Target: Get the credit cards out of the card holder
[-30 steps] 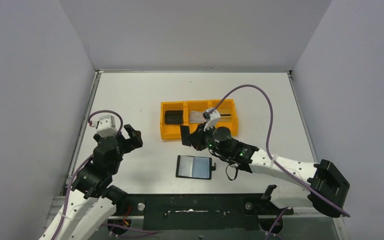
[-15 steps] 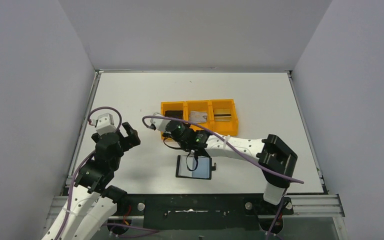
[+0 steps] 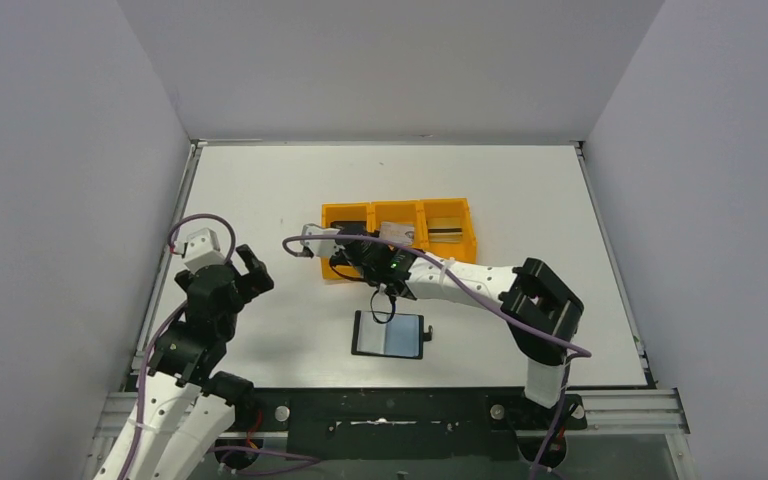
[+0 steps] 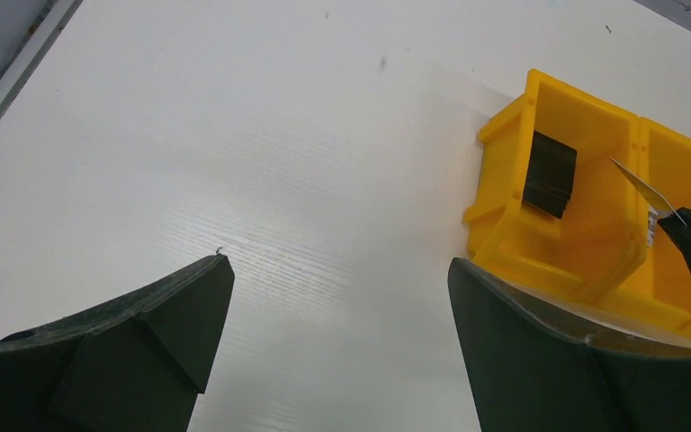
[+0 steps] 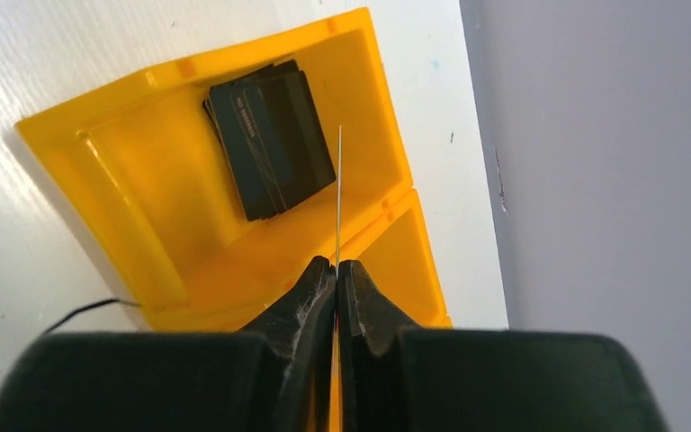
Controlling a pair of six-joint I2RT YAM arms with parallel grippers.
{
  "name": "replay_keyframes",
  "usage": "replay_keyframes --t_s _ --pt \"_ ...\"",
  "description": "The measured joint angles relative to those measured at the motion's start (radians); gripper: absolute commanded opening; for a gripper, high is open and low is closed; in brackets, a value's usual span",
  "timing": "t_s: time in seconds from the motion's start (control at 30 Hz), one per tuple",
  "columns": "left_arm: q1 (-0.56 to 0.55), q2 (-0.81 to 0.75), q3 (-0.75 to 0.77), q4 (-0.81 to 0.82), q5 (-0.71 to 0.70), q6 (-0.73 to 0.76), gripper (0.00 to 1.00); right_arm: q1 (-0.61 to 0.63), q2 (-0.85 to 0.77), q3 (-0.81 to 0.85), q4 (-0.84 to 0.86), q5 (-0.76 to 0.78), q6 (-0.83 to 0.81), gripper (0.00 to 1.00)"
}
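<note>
I am holding my right gripper [image 3: 358, 246] over the left compartment of the tray [image 3: 465, 255], hiding most of it. A grey card [image 3: 396, 232] is lying in the middle compartment and a gold card [image 3: 446, 232] in the right one. The holder [image 3: 390, 335] is lying open near the tray's front. My left gripper [image 3: 256, 268] is hovering with its jaws spread, well apart from the tray.

Tray [image 3: 400, 205] showing orange. Black block [image 5: 270, 135] sitting inside, carrying faint pale lettering. Gold card [image 3: 447, 230] wearing a dark stripe; silvery-grey card [image 3: 395, 233] glinting beside it. Card holder [image 3: 390, 334] lying black, inner pockets shining blue-grey. Black right gripper [image 5: 336, 264] pinching a thin card [image 4: 648, 189], black. Table [image 3: 260, 190] looking white
</note>
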Motion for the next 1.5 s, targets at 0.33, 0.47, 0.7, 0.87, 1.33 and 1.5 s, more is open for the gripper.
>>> replay_keyframes --t_s 0.33,0.47,0.7,0.87,1.33,1.5 --pt "0.023 -0.049 0.002 -0.012 -0.027 -0.005 0.92 -0.038 0.082 0.090 0.021 -0.073 -0.042 0.00" --pt "0.025 -0.053 0.002 -0.014 -0.032 -0.005 0.92 -0.051 0.111 0.098 0.017 -0.102 -0.049 0.00" --pt "0.032 -0.054 0.002 -0.016 -0.034 -0.006 0.92 -0.067 0.189 0.177 0.014 -0.116 -0.052 0.00" --pt "0.035 -0.055 0.002 -0.018 -0.034 -0.006 0.92 -0.069 0.255 0.221 0.013 -0.101 -0.059 0.00" --pt "0.041 -0.059 0.002 -0.018 -0.031 -0.006 0.92 -0.087 0.322 0.268 0.010 -0.061 -0.110 0.02" --pt "0.041 -0.062 0.002 -0.018 -0.030 -0.006 0.92 -0.093 0.341 0.281 0.014 -0.053 -0.118 0.04"
